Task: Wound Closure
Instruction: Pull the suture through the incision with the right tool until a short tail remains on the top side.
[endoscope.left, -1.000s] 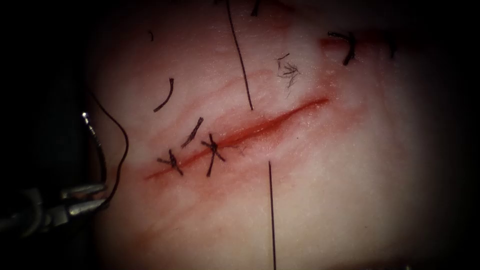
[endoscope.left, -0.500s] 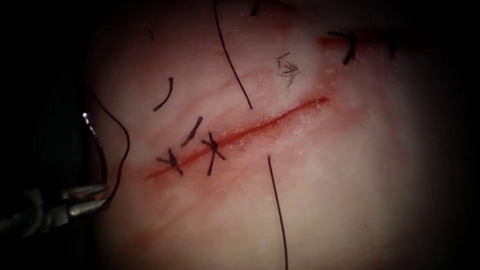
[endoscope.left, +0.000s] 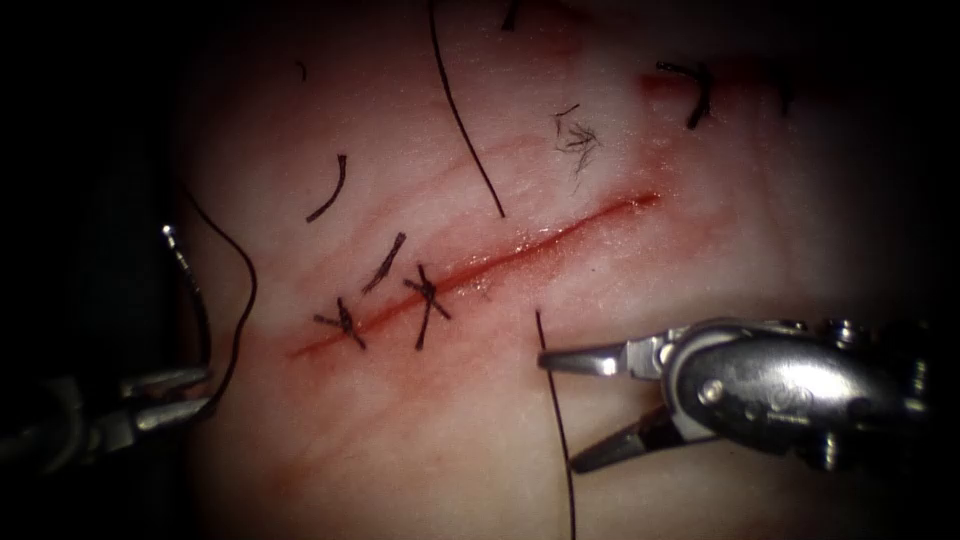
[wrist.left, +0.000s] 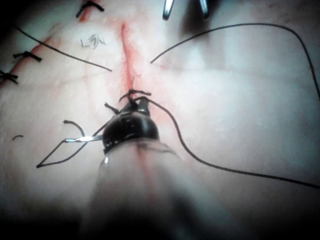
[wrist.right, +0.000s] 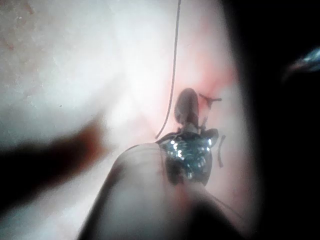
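Right of the cut (endoscope.left: 520, 250), right tool (endoscope.left: 570, 410) has just entered, jaws wide open straddling the thread (endoscope.left: 556, 420), gripping nothing. Left tool (endoscope.left: 190, 395) hasn't moved: jaws closed on the needle (endoscope.left: 195, 295) near its tail, clear of the tissue (endoscope.left: 700, 250); 2 stitches (endoscope.left: 425, 295) in.

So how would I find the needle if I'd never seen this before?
Start at the red cut across the tissue, then go far left, off its edge. There the left pincer holds the needle by its lower end, out of the tissue. Unlike the floppy black thread beside it, it is a stiff, shiny curve.

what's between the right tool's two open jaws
In the endoscope view, the dark thread coming out of the pale tissue below the red cut runs down between the silver right tool's open jaws, ungripped.
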